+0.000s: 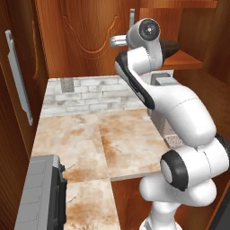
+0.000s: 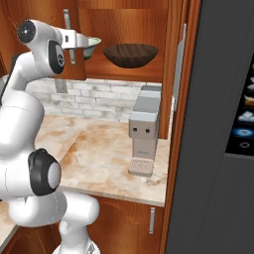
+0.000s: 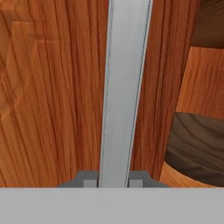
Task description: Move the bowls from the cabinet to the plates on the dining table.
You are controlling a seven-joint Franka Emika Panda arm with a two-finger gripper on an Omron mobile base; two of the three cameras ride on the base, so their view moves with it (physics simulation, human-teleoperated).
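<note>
**Gripper clamped on cabinet handle, both bowls not yet moved**

The reddish-brown wall cabinet [image 2: 129, 30] dominates the scene above a marble counter [image 1: 90, 134] backed by white brick [image 2: 94, 101]. 1 door [image 2: 171, 74] on the right stands swung out, exposing the wooden shelf [image 2: 124, 72]. The white Franka arm [image 1: 179, 117] reaches up from the base toward the other door [image 1: 85, 36].

In the hand view the gripper [image 3: 113, 178] sits with its 2 fingertips [image 3: 86, 178] narrowed on either side of the long silver bar handle [image 3: 124, 87] and touching it, so it looks closed on the handle rather than on any bowl.

On the shelf, the dark brown bowl [image 2: 131, 54] rests in plain sight; the cream bowl with a green band [image 2: 92, 45] sits to its left, partly hidden behind the wrist. A grey coffee machine [image 2: 144, 134] stands on the counter below.

Judging by this, the task is at its very start: 0 of 2 bowls have left the cabinet. The door likely needs pulling wider first, then each bowl must be carried to the dining table's plates.
</note>
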